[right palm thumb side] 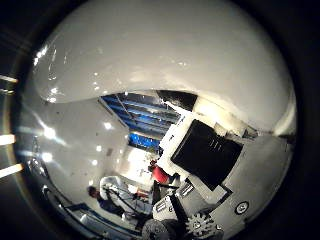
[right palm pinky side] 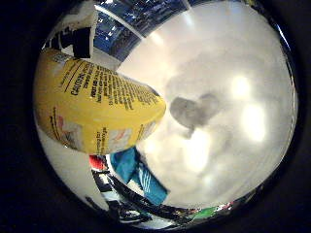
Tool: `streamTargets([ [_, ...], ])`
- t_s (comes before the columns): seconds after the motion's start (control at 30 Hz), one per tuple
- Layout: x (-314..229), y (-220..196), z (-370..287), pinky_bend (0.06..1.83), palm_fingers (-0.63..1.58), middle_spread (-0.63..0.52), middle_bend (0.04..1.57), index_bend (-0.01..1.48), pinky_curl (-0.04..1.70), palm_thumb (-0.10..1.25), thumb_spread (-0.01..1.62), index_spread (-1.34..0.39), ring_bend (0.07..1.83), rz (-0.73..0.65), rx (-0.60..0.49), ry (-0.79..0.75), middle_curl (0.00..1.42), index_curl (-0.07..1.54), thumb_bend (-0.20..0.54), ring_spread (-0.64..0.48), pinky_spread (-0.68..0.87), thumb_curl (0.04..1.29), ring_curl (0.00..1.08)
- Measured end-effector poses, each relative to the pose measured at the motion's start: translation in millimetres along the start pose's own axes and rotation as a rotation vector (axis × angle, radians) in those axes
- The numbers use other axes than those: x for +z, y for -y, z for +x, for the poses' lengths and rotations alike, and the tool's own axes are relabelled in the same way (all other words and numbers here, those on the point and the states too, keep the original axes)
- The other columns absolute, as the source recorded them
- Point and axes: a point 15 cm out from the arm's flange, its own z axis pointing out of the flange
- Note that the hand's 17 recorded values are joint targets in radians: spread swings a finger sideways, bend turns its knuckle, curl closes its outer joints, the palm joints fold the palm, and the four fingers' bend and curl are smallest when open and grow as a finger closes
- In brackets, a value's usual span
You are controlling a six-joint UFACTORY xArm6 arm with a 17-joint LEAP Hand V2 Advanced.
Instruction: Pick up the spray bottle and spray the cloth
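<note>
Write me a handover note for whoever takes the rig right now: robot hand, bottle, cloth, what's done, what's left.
Robot hand: at the bottle; grip not confirmable from these views.
Yellow spray bottle: close against the palm.
Teal cloth: on the white table, just past the bottle.
Done: hand is at the bottle.
Left: confirm the grasp, aim at the cloth, spray.

1. The place reads as a lab or industrial test hall, not a home.
2. Beyond the white-and-black robot hand, a wall of blue framed windows shows.
3. Under the palm lies a glossy white tabletop, mirroring several bright overhead lamps.
</note>
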Motion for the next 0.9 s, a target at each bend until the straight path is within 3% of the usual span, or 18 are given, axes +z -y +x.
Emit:
streamTargets([
  [0.27, -43.6, -45.1, -27.9, 1.11, 1.05, -0.16, 1.34, 1.14, 1.32, 0.90, 1.26, -0.28, 1.35, -0.181, -0.042, -0.199, 0.92, 0.99, -0.005, -0.25, -0.19, 0.30, 0.85],
  [0.5, -93.3, -67.5, -55.5, 1.06, 1.06, -0.15, 1.35, 1.14, 1.43, 0.92, 1.25, -0.26, 1.33, -0.340, -0.115, -0.470, 0.90, 0.98, -0.010, -0.26, -0.18, 0.30, 0.87],
  [0.67, -85.1, -75.4, -72.5, 1.04, 1.07, -0.15, 1.35, 1.14, 1.47, 0.93, 1.26, -0.26, 1.32, -0.419, -0.210, -0.572, 0.89, 0.98, -0.010, -0.26, -0.18, 0.30, 0.88],
  [0.9, -60.2, -87.2, -60.7, 1.03, 1.07, -0.15, 1.35, 1.14, 1.51, 0.92, 1.27, -0.25, 1.31, -0.503, -0.348, -0.831, 0.88, 0.98, -0.011, -0.26, -0.18, 0.30, 0.89],
])
